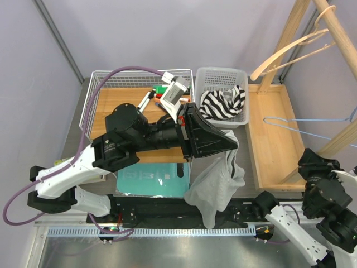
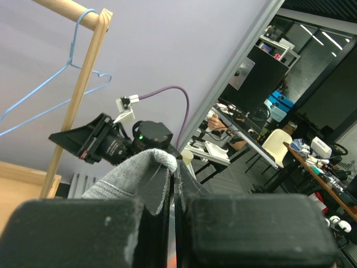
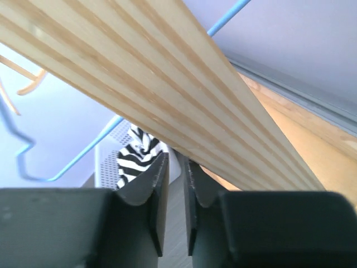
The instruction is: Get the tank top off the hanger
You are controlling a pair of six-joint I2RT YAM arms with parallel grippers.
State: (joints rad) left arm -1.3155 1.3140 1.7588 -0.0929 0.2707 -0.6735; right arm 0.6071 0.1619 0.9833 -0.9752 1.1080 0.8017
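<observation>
Tank top (image 1: 215, 187) looks already off the blue hanger (image 1: 266, 119) (wire is bare). It hangs from left gripper (image 2: 174, 173), jaws clamped on cloth, approx. mid near edge of table. Right gripper (image 3: 174, 206) by right edge, jaws nearly together, empty. Next prob.: right gripper takes cloth, then left releases.
</observation>
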